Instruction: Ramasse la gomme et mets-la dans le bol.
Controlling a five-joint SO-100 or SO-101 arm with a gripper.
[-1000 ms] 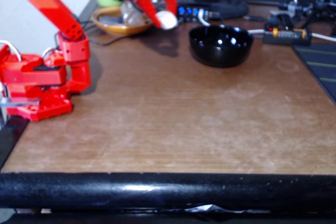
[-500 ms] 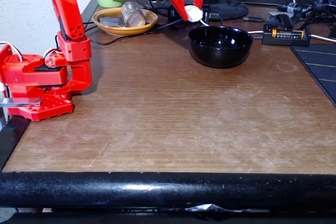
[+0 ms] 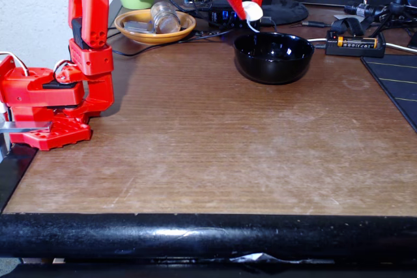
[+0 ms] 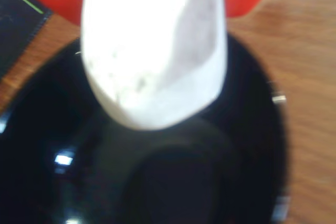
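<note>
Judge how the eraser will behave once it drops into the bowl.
The eraser, held in the claw above the bowl, looks small and likely light. Its oblong, blocky form should settle, not roll. The glossy bowl may let it slide toward the bottom.

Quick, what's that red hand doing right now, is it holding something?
Hand: closed on the white eraser, holding it in the air above the black bowl.

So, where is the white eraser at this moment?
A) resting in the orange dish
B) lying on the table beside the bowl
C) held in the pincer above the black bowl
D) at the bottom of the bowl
C: the pincer grips the eraser above the black bowl; the wrist view shows the eraser hanging over the bowl's inside.
</note>
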